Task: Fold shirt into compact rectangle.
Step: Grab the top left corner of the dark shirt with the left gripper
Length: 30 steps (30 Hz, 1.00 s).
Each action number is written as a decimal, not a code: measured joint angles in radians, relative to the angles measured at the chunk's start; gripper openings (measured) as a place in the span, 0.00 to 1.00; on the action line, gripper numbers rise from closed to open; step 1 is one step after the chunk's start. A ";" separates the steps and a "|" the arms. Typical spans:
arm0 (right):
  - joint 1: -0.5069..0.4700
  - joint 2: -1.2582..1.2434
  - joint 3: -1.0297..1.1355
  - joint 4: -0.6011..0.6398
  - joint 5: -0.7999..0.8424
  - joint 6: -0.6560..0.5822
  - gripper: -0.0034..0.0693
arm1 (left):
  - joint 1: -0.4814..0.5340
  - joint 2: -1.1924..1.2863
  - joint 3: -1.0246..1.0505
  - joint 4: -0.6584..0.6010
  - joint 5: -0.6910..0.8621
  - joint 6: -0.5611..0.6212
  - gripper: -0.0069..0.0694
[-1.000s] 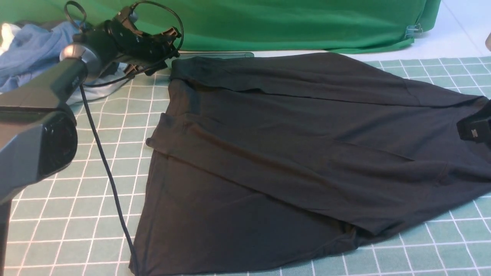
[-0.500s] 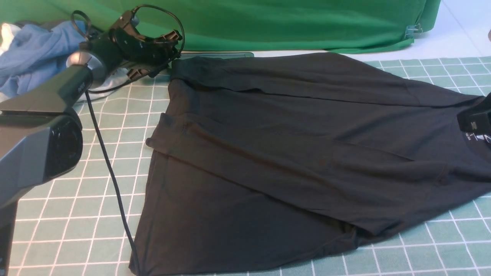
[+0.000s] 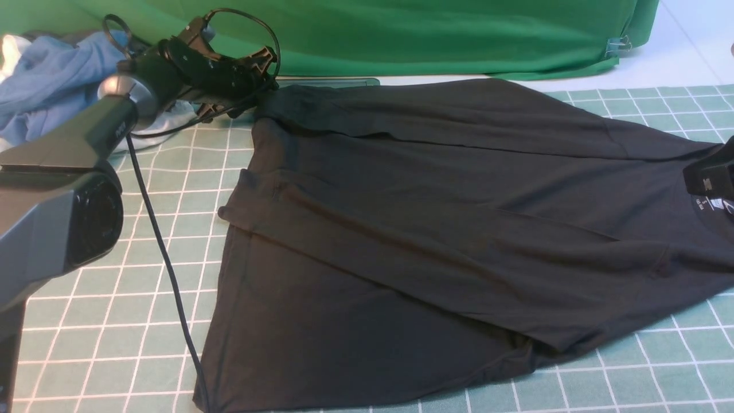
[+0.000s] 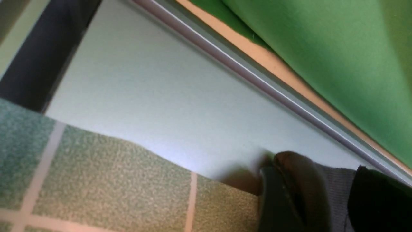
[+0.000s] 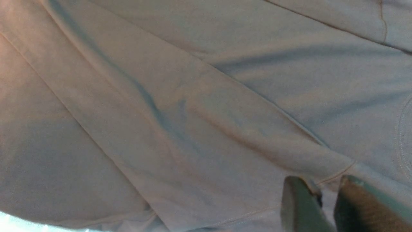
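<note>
A large black shirt lies spread on a green mat with a white grid, which covers most of the desk. The shirt fills the middle and right of the front view, with its wide bottom edge to the left and its neck end to the right. Long folds run across it from left to right, one layer lapped over along the far side and another along the near side. The left arm reaches forward from the near left, and a black cable trails from it down across the mat. The left jaws sit at the shirt's far left corner, at the mat's far edge. In the left wrist view they stand apart, low over bare pale desk, with a strip of dark grey cloth between them; I cannot tell whether they pinch it. The right arm shows only as a black block at the right edge, above the shirt's neck end, just beside a small white label print. In the right wrist view the right jaws are part open, well above the shirt, a stitched hem showing in between them. A big bright green cloth is draped along the far side. A crumpled blue garment lies at the far left, behind the left arm.
</note>
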State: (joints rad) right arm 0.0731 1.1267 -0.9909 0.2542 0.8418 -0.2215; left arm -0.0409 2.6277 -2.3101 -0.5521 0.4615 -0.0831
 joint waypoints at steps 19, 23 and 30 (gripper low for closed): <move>0.000 0.000 0.000 0.000 -0.013 0.000 0.32 | 0.000 -0.065 -0.035 0.000 0.032 0.089 0.13; 0.000 0.000 0.000 0.000 -0.015 0.000 0.33 | 0.000 -0.065 -0.035 0.004 0.049 0.089 0.13; 0.000 0.000 0.000 0.000 -0.015 0.000 0.33 | 0.000 -0.069 -0.035 0.008 0.061 0.089 0.16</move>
State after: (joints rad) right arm 0.0731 1.1267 -0.9909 0.2542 0.8267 -0.2215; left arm -0.0409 2.5591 -2.3455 -0.5439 0.5225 0.0054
